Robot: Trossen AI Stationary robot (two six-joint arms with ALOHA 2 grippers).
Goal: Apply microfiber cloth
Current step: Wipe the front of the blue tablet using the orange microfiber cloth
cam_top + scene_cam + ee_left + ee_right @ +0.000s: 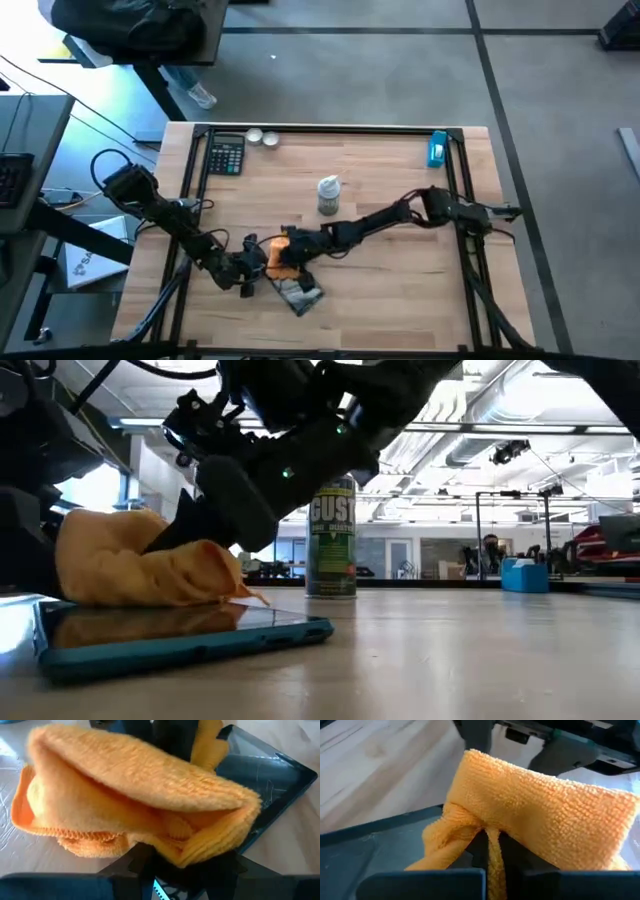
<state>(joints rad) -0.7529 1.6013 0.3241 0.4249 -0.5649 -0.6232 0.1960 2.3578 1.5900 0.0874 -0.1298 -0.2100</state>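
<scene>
Two dark arms meet near the front edge of the bench (400, 290), where the right gripper (487, 847) pinches a fold of the microfiber cloth (140, 565) and presses it onto the glossy teal-edged tablet (185, 635); the left gripper (252, 268) sits just beside it, and I cannot tell how its fingers stand. Soft, light and floppy, the cloth looks best held by a bunched fold. Behind, a green can (331, 540) seems to read "GUST".
</scene>
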